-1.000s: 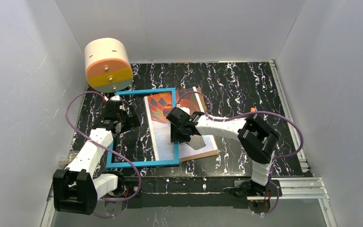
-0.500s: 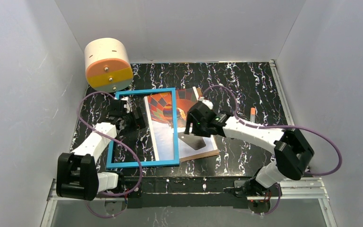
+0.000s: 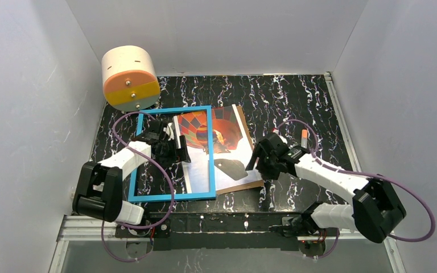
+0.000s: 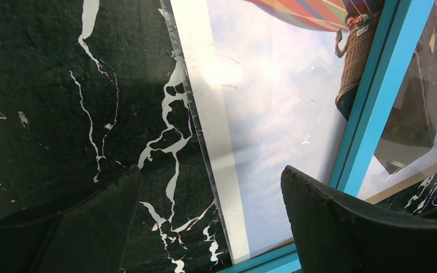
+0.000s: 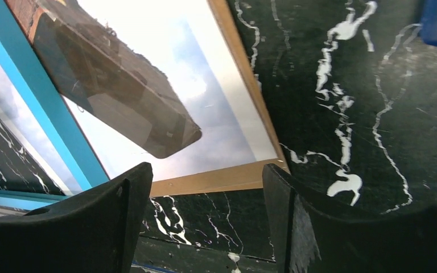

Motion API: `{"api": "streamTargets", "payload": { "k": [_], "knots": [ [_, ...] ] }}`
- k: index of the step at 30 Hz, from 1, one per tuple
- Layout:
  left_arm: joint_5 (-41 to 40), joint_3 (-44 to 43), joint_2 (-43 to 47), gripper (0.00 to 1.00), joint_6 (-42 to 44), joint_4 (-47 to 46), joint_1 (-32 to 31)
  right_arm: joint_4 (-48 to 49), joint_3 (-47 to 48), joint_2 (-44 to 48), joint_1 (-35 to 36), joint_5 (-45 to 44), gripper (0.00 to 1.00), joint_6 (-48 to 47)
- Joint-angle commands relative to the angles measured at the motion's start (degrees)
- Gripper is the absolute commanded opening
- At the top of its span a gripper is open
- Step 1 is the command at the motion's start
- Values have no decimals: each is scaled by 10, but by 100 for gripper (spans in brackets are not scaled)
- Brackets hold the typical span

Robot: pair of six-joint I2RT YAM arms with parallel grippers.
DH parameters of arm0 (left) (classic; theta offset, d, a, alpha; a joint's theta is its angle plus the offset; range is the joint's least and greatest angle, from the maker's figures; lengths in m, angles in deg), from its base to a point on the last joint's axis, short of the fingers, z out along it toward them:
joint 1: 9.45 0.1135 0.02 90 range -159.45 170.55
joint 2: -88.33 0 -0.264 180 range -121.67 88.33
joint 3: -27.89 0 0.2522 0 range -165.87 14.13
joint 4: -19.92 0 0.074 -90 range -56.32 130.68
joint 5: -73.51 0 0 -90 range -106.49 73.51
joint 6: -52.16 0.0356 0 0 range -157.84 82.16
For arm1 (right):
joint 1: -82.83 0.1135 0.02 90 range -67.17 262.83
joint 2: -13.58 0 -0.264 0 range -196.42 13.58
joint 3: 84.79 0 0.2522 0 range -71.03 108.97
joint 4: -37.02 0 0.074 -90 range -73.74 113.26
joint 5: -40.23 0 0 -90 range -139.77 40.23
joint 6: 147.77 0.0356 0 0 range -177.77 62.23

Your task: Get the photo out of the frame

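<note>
- the frame [image 3: 135, 170] lies flat on the left half of the worktop [image 3: 296, 102], its near bar close to the near edge; black marbled surface shows through the left part of its opening
- the photo [image 3: 225, 128] lies flat about mid-worktop, not lined up with the frame; the frame's right bar crosses over it, so one strip of print shows inside the opening and the rest lies outside to the right
- a brown backing board [image 3: 243, 186] lies under the photo, showing along its near and right edges
- left gripper [image 3: 173, 145] hangs low inside the frame's opening, claw spread wide and holding nothing; its wrist view shows the photo's left edge between the fingers [image 4: 91, 233]
- right gripper [image 3: 256, 160] sits just beside the photo's right edge, claw also parted and empty; its fingers [image 5: 318, 227] straddle the board's near right corner from above
- a cream and orange cylinder [image 3: 130, 77] stands at the far left corner
</note>
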Motion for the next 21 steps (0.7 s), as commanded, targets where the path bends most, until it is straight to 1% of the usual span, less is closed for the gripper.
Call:
{"api": "streamTargets", "payload": {
  "k": [1, 6, 13, 17, 21],
  "knots": [
    [12, 2, -21, 90, 11, 21, -9, -17, -18, 38, -20, -1, 80, 13],
    [14, -5, -42, 88, 14, 28, -19, -22, -26, 31, -39, 20, 80, -12],
    [-1, -7, -39, 87, 14, 33, -28, 0, -35, 6, -66, 54, 73, -41],
    [-1, -8, -41, 87, 15, 34, -30, 11, -46, -5, -74, 71, 71, -46],
    [0, -8, -44, 87, 15, 35, -33, 17, -52, -12, -75, 78, 66, -52]
  ]
}}
